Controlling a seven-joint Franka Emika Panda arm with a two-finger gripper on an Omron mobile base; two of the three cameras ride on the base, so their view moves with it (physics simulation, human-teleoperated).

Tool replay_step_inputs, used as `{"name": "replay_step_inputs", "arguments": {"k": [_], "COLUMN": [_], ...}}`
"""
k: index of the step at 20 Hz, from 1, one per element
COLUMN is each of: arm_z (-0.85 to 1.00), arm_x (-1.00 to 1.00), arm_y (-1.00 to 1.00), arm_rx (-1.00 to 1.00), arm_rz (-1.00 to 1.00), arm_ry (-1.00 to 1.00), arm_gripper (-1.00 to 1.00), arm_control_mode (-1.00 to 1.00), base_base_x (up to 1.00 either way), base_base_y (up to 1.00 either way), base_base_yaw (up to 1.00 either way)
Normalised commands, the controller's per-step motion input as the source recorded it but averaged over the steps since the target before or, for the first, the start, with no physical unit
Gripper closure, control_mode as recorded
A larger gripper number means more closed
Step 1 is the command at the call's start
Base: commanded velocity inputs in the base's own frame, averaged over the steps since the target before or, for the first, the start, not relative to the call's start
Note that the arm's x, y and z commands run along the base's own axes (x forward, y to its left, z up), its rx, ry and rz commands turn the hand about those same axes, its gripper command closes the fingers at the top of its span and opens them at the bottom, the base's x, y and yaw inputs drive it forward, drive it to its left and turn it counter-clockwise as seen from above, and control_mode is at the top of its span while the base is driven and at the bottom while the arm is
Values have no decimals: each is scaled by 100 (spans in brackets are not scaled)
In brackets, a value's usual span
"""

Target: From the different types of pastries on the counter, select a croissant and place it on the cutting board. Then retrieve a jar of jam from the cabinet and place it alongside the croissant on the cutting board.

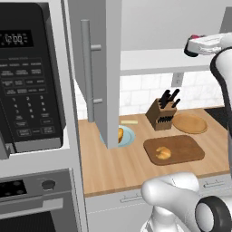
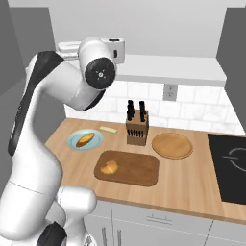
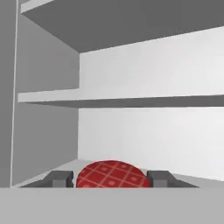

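The croissant (image 2: 110, 167) is already laid on the cutting board (image 2: 139, 171). On the cabinet shelf (image 3: 52, 170), the jar of jam (image 3: 111, 174) is straddled by the pincer (image 3: 111, 178); whether it is clamped cannot be told. Lifting out would follow.

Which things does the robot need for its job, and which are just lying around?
For the job: croissant, cutting board, cabinet, red-topped jar at the gripper.
Just lying about: knife block, round wooden disc, blue plate with an orange-yellow pastry, microwave.
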Motion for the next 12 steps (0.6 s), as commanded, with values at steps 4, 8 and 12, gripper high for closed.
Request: {"name": "replay_step_inputs", "arguments": {"k": [4, 8, 12], "arm_z": [-30, -100, -100], "arm_x": [-100, -100, -100], "arm_y": [-67, -62, -13], "arm_rx": [-18, -3, -1], "arm_rz": [13, 18, 5], "arm_ry": [-2, -13, -33], "arm_gripper": [100, 100, 100], "arm_control_mode": [-100, -100, -100], "base_base_x": [0, 0, 0], "base_base_y": [0, 0, 0], "base_base_yaw": [0, 0, 0]}}
